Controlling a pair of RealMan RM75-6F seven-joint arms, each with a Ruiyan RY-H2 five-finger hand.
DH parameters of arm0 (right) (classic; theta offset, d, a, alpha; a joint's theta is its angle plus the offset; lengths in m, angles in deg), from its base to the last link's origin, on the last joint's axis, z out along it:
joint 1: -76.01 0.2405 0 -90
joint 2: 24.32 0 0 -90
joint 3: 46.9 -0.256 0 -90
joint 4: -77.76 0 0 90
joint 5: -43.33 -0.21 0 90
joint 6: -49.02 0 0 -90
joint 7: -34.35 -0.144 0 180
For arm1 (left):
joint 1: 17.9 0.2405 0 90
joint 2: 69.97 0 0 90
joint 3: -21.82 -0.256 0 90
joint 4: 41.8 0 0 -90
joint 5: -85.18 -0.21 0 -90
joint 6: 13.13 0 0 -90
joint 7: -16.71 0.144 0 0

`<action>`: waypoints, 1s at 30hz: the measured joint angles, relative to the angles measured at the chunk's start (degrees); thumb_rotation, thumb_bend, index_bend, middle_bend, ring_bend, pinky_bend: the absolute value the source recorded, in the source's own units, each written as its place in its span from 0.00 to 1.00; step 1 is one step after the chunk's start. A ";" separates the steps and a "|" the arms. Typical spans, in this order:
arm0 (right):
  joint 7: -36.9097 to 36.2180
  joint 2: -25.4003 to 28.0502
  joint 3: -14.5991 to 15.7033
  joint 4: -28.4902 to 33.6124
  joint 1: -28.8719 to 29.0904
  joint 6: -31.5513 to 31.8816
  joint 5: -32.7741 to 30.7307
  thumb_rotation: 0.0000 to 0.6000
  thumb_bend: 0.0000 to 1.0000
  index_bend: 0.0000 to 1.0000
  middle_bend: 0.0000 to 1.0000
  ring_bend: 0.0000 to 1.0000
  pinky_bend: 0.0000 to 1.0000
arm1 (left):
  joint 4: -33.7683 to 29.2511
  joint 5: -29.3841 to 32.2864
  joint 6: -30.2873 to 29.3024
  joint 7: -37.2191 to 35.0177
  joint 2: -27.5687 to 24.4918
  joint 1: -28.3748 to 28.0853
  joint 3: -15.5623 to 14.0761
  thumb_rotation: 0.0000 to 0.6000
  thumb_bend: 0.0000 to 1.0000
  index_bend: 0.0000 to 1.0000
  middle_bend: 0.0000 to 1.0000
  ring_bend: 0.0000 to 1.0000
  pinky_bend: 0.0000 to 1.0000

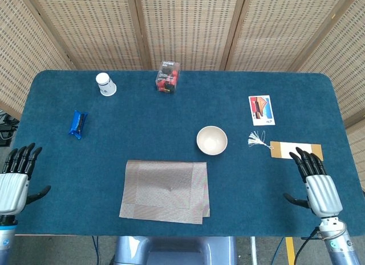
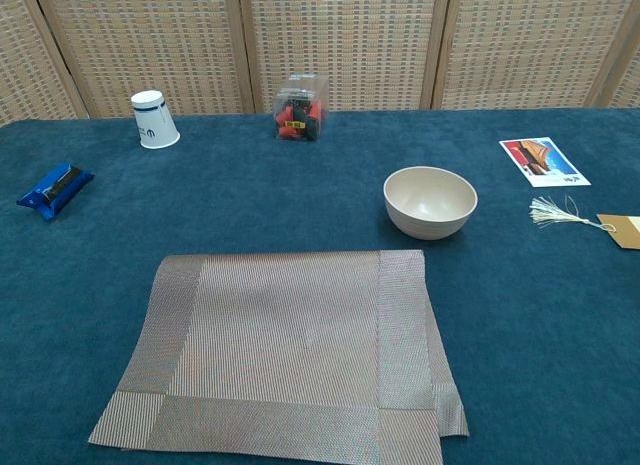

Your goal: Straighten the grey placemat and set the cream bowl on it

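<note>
The grey placemat (image 1: 165, 191) lies near the table's front edge, folded in half with the fold along its far edge; the chest view shows the placemat (image 2: 285, 350) filling the foreground. The cream bowl (image 1: 211, 140) stands upright and empty on the blue cloth, just beyond the mat's right corner, and appears as the bowl (image 2: 430, 201) in the chest view. My left hand (image 1: 16, 185) hovers at the table's left front edge, fingers spread, holding nothing. My right hand (image 1: 316, 182) is at the right front edge, fingers extended and apart, empty. Neither hand shows in the chest view.
A white paper cup (image 1: 105, 84) stands upside down at the back left. A clear box of red items (image 1: 167, 77) stands at back centre. A blue packet (image 1: 77, 123) is on the left. On the right lie a picture card (image 1: 261, 110), a white tassel (image 1: 256, 141) and a tan tag (image 1: 295, 150).
</note>
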 measured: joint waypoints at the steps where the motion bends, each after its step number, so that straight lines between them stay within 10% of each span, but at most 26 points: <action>1: -0.15 0.05 0.03 0.01 -0.01 0.03 0.11 1.00 0.11 0.04 0.00 0.00 0.00 | 0.33 -1.06 0.10 -0.54 -0.02 -0.21 -0.47 1.00 0.00 0.10 0.00 0.00 0.00; 13: -0.53 0.23 0.11 0.16 -0.04 0.17 0.39 1.00 0.10 0.04 0.00 0.00 0.00 | 5.53 -12.87 3.35 2.71 6.21 -2.88 -7.40 1.00 0.09 0.21 0.00 0.00 0.00; 30: -2.33 0.98 0.28 0.46 -0.15 0.50 1.01 1.00 0.10 0.04 0.00 0.00 0.00 | 9.59 -13.93 11.52 11.38 16.55 -4.78 -10.23 1.00 0.10 0.39 0.00 0.00 0.00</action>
